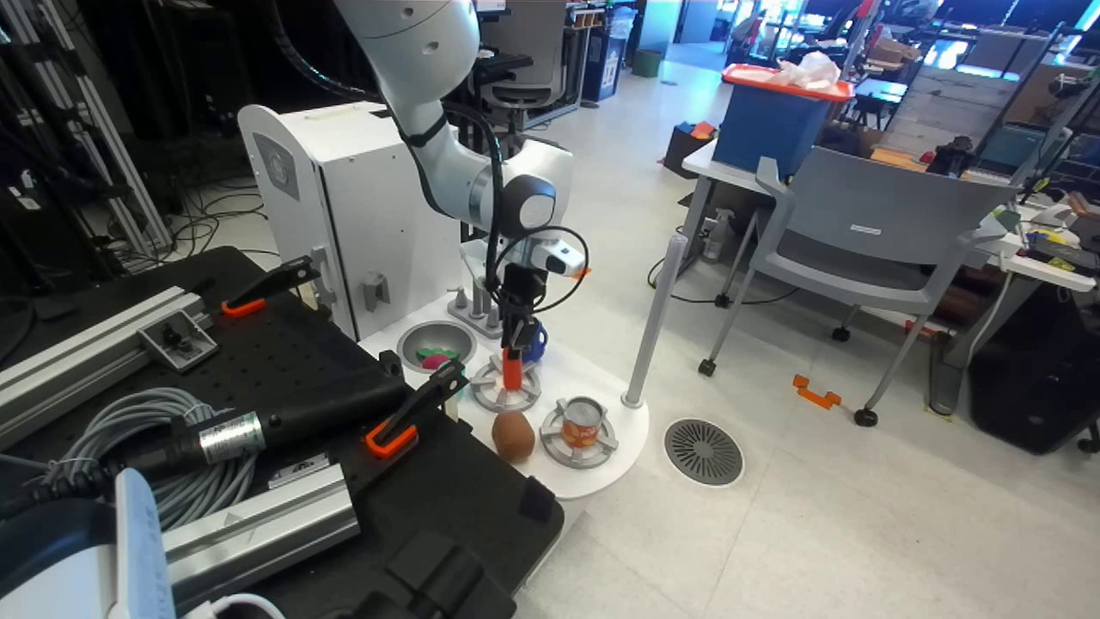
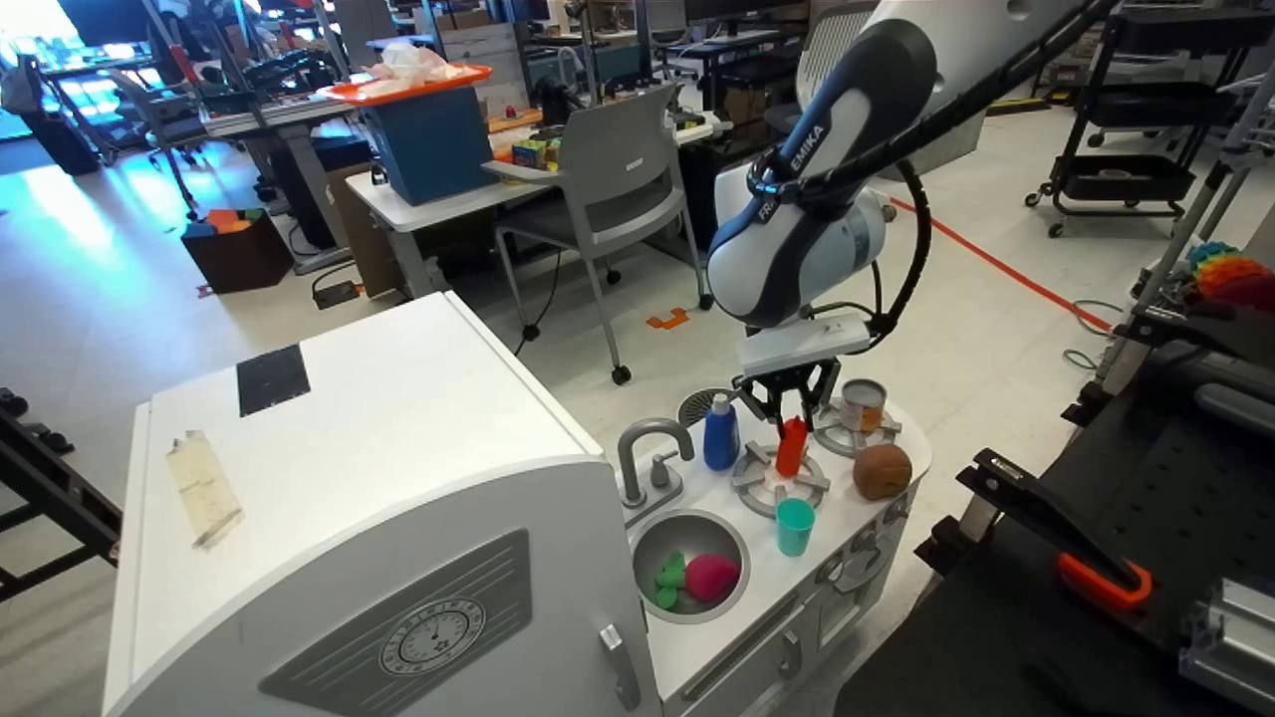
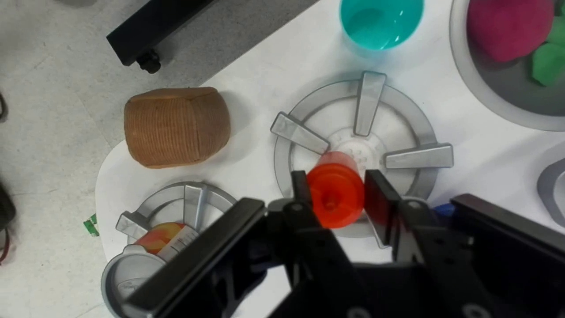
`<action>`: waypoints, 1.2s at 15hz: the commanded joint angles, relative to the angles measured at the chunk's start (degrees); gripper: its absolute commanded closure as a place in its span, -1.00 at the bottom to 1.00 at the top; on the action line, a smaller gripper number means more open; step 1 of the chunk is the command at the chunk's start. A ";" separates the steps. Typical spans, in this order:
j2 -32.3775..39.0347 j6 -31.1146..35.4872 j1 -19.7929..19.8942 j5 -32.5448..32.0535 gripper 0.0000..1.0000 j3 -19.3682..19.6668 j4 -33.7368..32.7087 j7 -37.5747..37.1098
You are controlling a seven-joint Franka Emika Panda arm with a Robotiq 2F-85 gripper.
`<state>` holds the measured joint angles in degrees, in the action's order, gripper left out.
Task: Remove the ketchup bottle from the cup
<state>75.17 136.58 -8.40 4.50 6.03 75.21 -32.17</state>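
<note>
Plenty of stuff on this bench from where I'm standing. Left to right in an exterior view, clocking off the ketchup bottle: sink with a pink-and-green toy at seven o'clock, blue bottle just past nine. Ketchup bottle's over a grey burner, tool pinching its top, can't tell if the base touches. It's outside the teal cup at six. Then a can at two, brown lump between three and four.
</note>
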 commanded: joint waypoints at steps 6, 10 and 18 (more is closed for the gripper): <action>2.04 -4.82 0.19 1.71 0.79 -2.46 -4.24 0.19; 2.48 -5.52 0.15 1.83 0.79 -2.73 -5.29 -0.16; 3.36 -6.86 0.46 1.64 -0.66 -2.12 -8.44 -1.67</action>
<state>77.45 131.90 -8.27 4.84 3.96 70.08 -33.40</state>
